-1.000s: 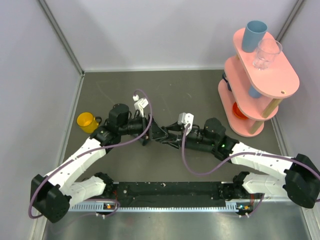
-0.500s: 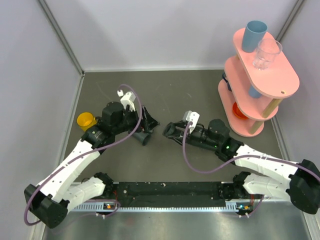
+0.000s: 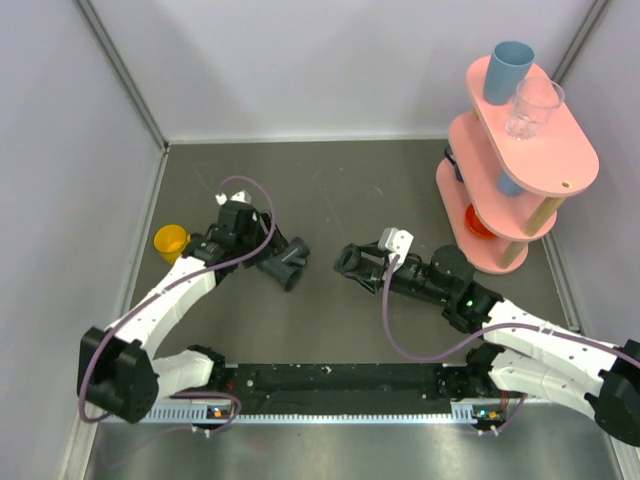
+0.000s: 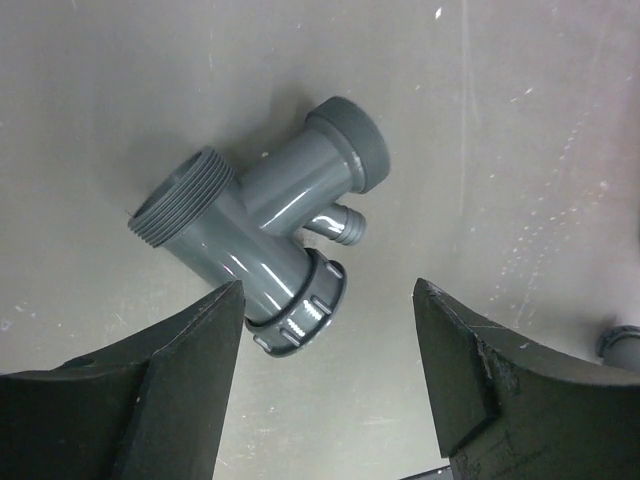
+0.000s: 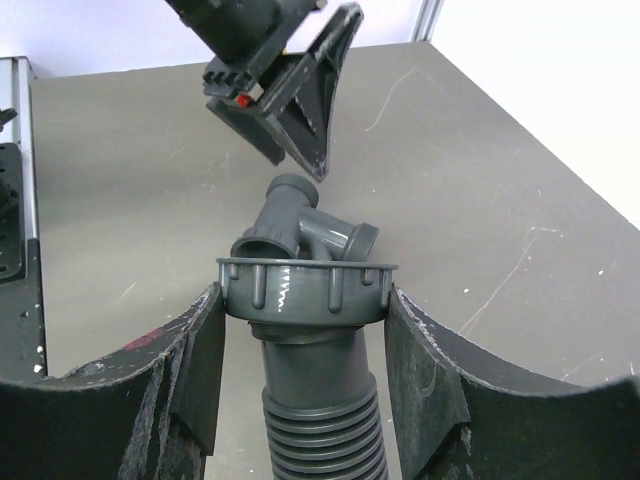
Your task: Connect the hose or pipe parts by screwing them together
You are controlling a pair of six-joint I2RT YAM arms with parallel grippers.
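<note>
Left wrist view: the left pincer (image 4: pixel 328 287) stands open, its jaws clear of the grey branch fitting (image 4: pixel 255 225) lying on the desk (image 4: pixel 500 120) just beyond. The right pincer (image 5: pixel 303 300) clamps the ribbed hose (image 5: pixel 312 410) by its collar, apparently off the desk, near the fitting.

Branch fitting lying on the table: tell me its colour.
The branch fitting is dark grey, glossy plastic; the left wrist view shows it best.

Grey ribbed hose (image 5: pixel 318 432), grey fitting (image 4: pixel 262 232), yellow cup (image 3: pixel 170 241).
</note>
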